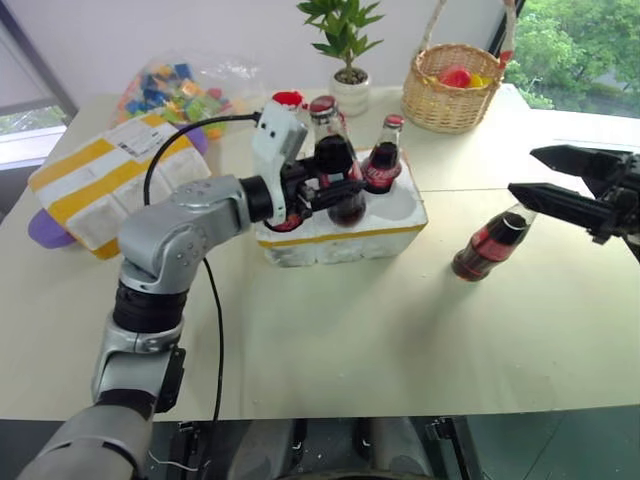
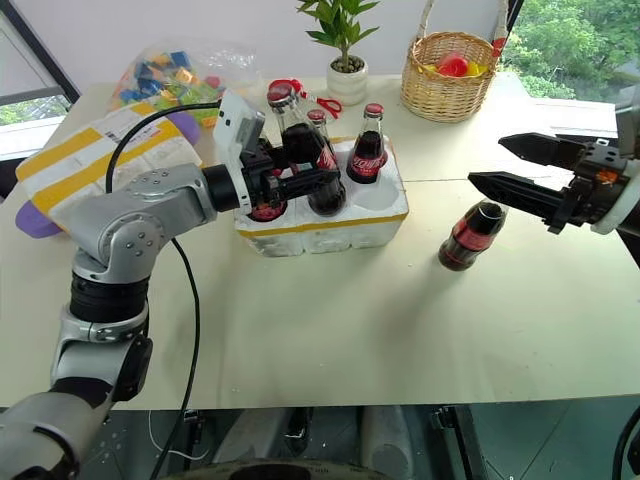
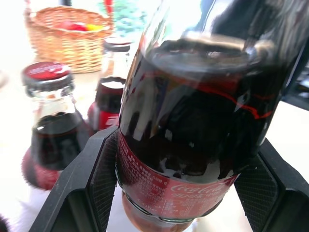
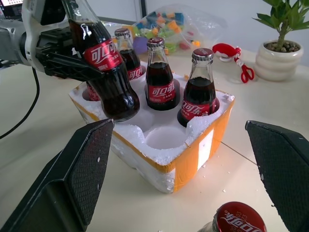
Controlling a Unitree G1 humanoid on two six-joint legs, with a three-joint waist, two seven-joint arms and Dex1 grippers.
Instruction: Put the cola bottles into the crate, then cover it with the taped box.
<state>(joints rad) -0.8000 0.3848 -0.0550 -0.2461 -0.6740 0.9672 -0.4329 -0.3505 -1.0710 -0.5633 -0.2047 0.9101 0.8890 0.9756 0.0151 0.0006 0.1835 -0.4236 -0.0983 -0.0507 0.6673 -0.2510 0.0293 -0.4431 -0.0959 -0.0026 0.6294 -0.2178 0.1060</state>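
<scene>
Left gripper (image 4: 72, 67) clamps a cola bottle (image 4: 104, 72) around its body, fingers either side of the glass. The bottle hangs tilted over the crate (image 4: 193, 159), its base just above an empty well on the near row, likely so it can drop straight in once squared up.

Crate sits mid-table. Three bottles stand upright in its wells; a fourth shows behind the left gripper, seating hard to tell. One more well beside the held bottle's target is empty.

Last bottle (image 1: 490, 245) stands on the table to the right of the crate, well apart from it. Right gripper (image 1: 570, 185) hovers just above and beyond its cap, jaws spread wide, holding nothing: probably staged for the next pick.

Taped box (image 1: 105, 180) lies left of the crate, untouched, label up, kept aside until the wells are full.
</scene>
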